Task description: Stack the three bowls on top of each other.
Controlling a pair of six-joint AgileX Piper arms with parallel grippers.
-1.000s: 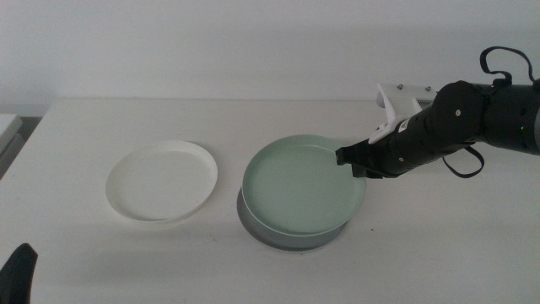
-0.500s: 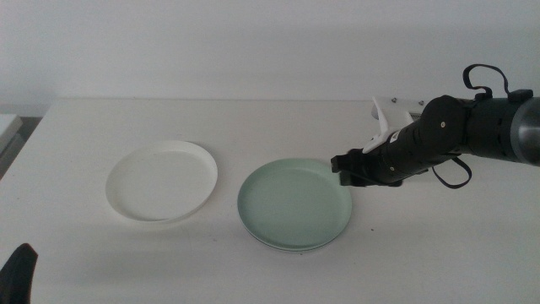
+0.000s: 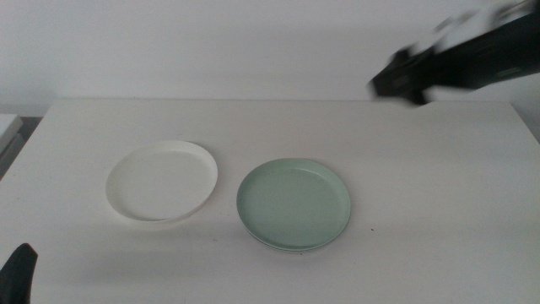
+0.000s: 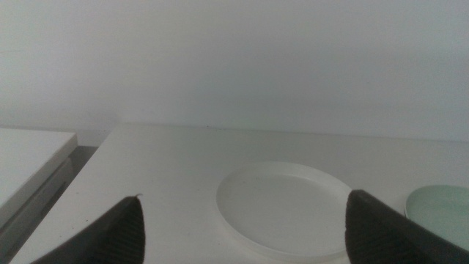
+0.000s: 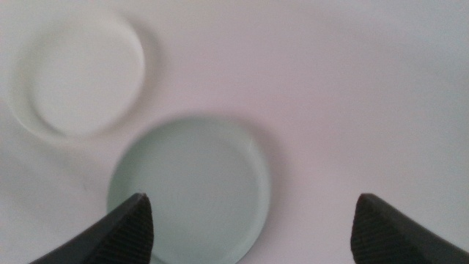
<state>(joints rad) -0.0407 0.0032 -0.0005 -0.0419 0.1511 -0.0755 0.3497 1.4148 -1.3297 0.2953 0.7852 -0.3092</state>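
Now, with the green bowl [image 3: 294, 203] sitting on the counter [image 3: 439, 186] beside the white bowl [image 3: 162, 181], both grippers' jaws are gaping empty, well clear of the thin-rimmed white one.

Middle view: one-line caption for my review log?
Pale green bowl stacked on the grey one, white bowl apart beside it; right gripper raised with open fingers, left gripper waiting at the near edge.
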